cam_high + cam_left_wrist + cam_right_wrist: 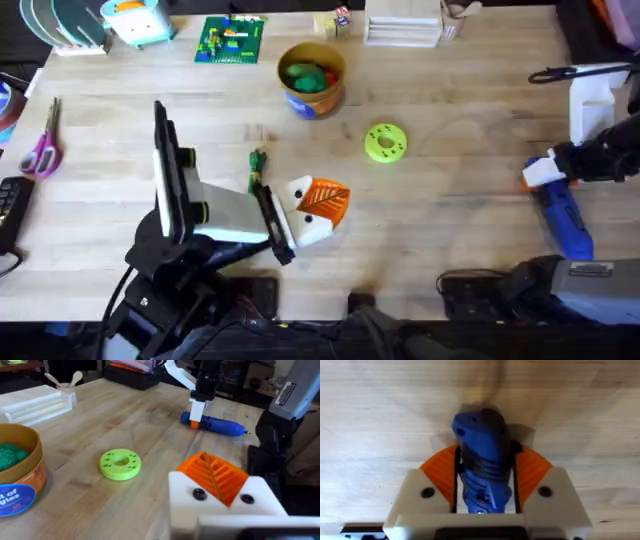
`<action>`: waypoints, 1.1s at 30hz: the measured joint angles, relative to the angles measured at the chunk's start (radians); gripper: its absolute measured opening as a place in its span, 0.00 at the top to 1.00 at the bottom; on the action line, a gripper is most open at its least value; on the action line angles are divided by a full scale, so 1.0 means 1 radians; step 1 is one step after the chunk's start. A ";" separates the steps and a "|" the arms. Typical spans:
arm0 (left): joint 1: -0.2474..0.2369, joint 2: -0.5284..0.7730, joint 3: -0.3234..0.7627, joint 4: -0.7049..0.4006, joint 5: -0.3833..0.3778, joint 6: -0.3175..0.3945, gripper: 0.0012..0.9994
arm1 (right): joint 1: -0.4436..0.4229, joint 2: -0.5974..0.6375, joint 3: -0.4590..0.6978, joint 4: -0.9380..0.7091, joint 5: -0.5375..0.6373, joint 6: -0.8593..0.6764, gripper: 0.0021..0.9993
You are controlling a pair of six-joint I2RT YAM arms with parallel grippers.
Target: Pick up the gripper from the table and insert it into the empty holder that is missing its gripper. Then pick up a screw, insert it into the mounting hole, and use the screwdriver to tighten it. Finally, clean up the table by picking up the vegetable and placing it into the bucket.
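Your right gripper (485,497) has its fingers clamped around the screwdriver (482,457) on the surface (450,210); left gripper (318,208) fingers: cannot tell.

1. You see a pale matt wooden table (450,200) with visible grain.
2. Your screwdriver (484,462) looks like smooth blue plastic.
3. The bucket (22,485) looks like plastic.
4. The orange pads (530,472) are ribbed plastic.
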 joint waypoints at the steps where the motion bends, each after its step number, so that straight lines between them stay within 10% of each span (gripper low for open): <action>1: 0.000 0.000 0.000 0.000 0.000 0.000 1.00 | 0.000 0.000 0.000 0.000 0.000 0.000 0.49; 16: 0.000 0.000 0.000 0.000 0.000 0.000 1.00 | -0.001 -0.001 -0.008 0.030 0.023 0.002 0.98; 33: 0.000 0.000 0.000 0.000 0.000 0.000 1.00 | 0.002 -0.298 -0.035 0.072 -0.052 0.140 0.98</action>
